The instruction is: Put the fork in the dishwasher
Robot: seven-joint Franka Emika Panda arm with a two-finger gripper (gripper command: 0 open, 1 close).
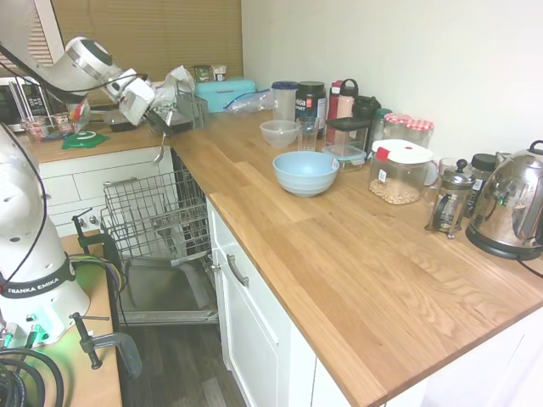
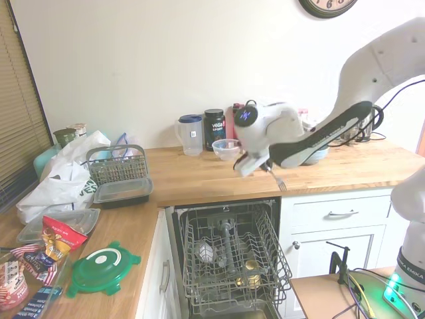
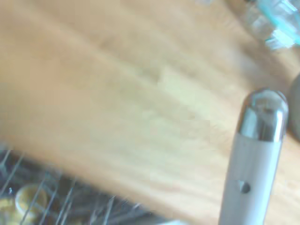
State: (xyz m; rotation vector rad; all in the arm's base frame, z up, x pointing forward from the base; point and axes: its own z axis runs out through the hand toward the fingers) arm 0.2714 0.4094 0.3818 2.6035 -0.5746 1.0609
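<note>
- The gripper [image 2: 264, 166] hangs above the tabletop [image 2: 199, 179] edge, fingers clamped on the fork [image 2: 275, 178], tines pointing down.
- Below, the dishwasher [image 2: 229, 256] rack is pulled out.
- A wire basket [image 2: 118, 166] and light-blue bowl [image 1: 305, 172] sit well apart from it.

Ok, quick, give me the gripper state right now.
Gripper: closed on the fork, held in the air above the counter edge, over the open dishwasher.
</note>
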